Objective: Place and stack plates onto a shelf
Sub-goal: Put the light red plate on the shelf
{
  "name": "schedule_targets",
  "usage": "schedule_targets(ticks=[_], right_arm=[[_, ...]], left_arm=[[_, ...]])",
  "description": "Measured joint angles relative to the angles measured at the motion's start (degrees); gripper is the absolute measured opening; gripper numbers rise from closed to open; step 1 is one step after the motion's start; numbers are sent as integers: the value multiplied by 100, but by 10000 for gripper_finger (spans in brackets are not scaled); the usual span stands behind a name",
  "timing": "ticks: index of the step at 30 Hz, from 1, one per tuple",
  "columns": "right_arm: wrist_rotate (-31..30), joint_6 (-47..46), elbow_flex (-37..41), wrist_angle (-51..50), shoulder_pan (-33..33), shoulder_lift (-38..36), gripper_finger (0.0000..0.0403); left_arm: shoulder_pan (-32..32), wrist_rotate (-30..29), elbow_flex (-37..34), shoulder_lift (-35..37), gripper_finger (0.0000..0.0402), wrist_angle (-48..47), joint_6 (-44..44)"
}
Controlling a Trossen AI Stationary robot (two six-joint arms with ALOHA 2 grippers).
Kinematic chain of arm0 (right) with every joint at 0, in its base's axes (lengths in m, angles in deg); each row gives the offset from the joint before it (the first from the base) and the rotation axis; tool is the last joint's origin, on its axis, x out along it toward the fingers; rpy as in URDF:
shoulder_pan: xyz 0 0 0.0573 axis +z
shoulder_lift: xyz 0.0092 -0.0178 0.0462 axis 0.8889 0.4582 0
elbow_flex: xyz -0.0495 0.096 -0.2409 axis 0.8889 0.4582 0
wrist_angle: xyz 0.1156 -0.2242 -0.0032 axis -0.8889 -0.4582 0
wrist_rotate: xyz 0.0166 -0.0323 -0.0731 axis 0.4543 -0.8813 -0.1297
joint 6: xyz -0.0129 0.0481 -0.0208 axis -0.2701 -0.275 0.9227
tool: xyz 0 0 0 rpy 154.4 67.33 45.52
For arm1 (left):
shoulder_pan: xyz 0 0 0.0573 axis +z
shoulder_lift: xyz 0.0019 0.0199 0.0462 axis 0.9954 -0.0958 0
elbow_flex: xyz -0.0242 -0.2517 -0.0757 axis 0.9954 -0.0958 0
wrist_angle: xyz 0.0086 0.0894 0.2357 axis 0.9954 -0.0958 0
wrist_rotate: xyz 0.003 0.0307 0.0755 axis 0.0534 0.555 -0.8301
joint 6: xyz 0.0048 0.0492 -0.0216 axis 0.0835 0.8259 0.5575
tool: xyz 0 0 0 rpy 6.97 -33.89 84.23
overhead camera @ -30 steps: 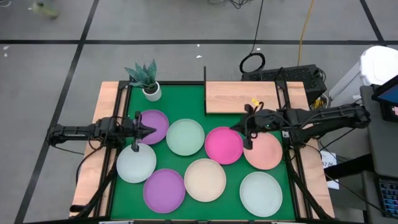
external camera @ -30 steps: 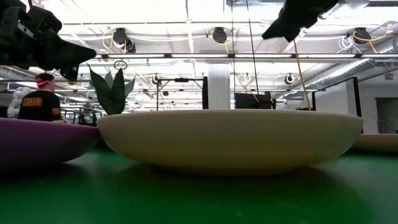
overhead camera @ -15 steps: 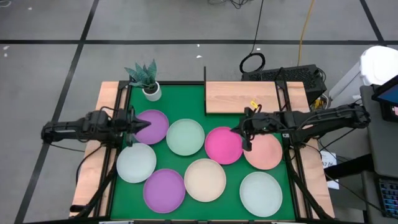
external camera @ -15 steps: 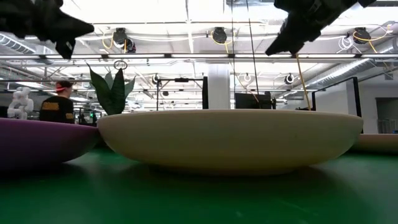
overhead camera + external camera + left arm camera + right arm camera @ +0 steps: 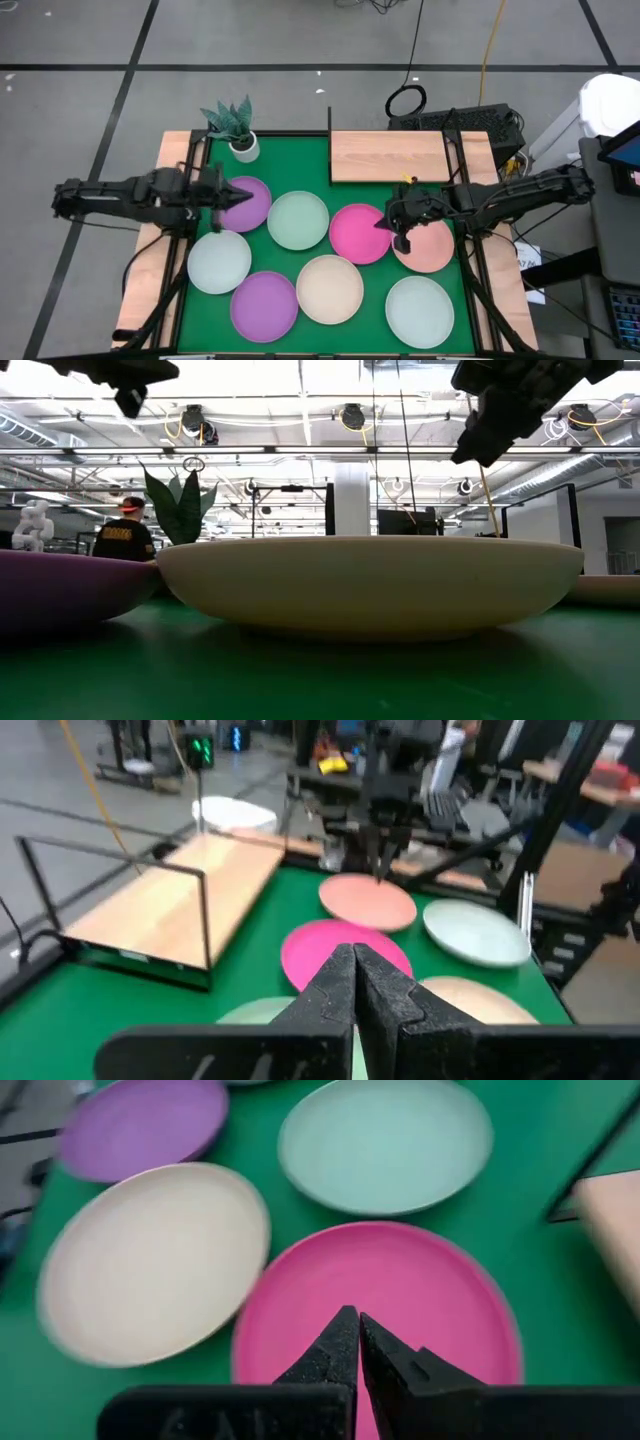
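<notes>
Eight round plates lie flat on the green mat (image 5: 300, 160): purple (image 5: 250, 205), mint (image 5: 298, 220), hot pink (image 5: 358, 235), salmon (image 5: 428, 248), whitish (image 5: 218, 262), a second purple (image 5: 264, 305), cream (image 5: 330, 289) and pale (image 5: 420, 311). The light-wood shelf (image 5: 388, 155) with its black post (image 5: 329, 112) lies at the far right. My left gripper (image 5: 238, 194) is shut and empty, raised over the far purple plate. My right gripper (image 5: 386, 222) is shut and empty, raised over the hot pink plate's right part (image 5: 380, 1295).
A small white pot with a plant (image 5: 240, 140) stands at the mat's far left corner. Wooden side strips (image 5: 170, 170) and black frame bars edge the mat. In the low view the cream plate (image 5: 370, 585) fills the foreground. A person (image 5: 120, 540) stands in the room behind.
My left gripper has risen, staying by the far purple plate. My right gripper has moved a little toward the table's near edge over the hot pink plate. Both stay shut.
</notes>
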Motion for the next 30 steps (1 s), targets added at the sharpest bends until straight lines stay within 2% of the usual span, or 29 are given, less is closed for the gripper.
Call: schedule_targets(ticks=[6, 11, 17, 24, 30], right_arm=[[222, 244, 16, -55, 139, 293, 0], [732, 570, 16, 38, 150, 920, 19], [964, 836, -74, 51, 150, 1551, 63], [1051, 598, -226, 95, 354, 1889, 101], [499, 595, -305, 61, 881, 1947, 106]], left_arm=[[-261, 42, -2, -997, 3, 375, -2], [-345, 54, -2, -1492, 3, 686, -4], [-348, 52, 211, -1596, 3, 520, -27], [-350, 50, 291, -1605, 3, 526, 25], [-350, 50, 291, -1605, 3, 505, 140]])
